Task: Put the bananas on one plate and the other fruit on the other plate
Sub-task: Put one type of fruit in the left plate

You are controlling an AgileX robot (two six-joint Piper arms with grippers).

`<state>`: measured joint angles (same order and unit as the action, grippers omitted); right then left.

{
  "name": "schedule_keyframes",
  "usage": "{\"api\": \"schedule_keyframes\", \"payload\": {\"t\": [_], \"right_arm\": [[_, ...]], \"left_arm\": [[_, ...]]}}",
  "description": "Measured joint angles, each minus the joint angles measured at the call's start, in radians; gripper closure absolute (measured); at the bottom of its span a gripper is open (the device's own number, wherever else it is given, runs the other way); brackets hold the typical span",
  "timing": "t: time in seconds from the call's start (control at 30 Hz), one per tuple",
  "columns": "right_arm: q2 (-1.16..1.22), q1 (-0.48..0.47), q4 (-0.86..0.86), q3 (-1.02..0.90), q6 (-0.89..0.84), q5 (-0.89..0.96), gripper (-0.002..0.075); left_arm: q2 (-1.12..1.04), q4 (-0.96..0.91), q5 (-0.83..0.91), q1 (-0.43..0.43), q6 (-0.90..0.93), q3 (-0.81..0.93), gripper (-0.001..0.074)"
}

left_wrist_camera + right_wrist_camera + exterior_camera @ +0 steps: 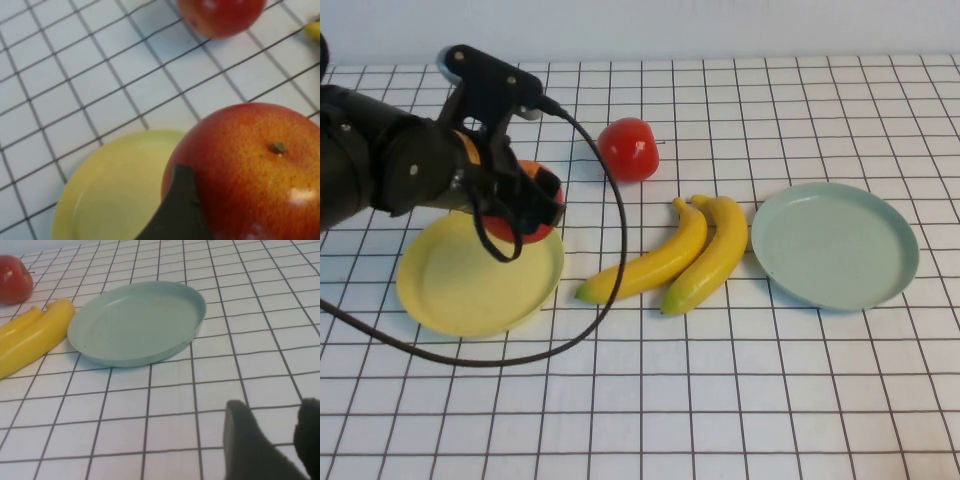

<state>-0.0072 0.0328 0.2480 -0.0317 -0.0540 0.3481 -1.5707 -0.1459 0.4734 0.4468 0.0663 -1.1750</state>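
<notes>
The left gripper (525,205) holds one apple (520,215) between its jaws, above the far right rim of the yellow plate (460,285). Beyond those jaws and to their right lies the other apple (628,149); further right the two bananas (680,255) lie side by side, touching, just left of the blue-green plate (835,245). The right gripper (272,440) hangs over bare table (720,400), jaws parted, with the blue-green plate ahead of them.

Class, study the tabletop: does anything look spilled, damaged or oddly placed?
Nothing stands out. The left gripper holds one apple above the yellow plate; the right gripper hangs open near the blue-green plate, away from the bananas.
</notes>
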Motion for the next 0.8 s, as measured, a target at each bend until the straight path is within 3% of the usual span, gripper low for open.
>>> {"api": "schedule_keyframes", "payload": {"t": [0.4,0.8], "right_arm": [[0.000,0.000,0.000,0.000,0.000,0.000,0.0515],[0.000,0.000,0.000,0.000,0.000,0.000,0.0515]], "left_arm": [[-0.048,0.000,0.071,-0.219,-0.181,0.000,0.0199],[-0.168,0.025,0.052,-0.237,-0.206,-0.002,0.0176]]}}
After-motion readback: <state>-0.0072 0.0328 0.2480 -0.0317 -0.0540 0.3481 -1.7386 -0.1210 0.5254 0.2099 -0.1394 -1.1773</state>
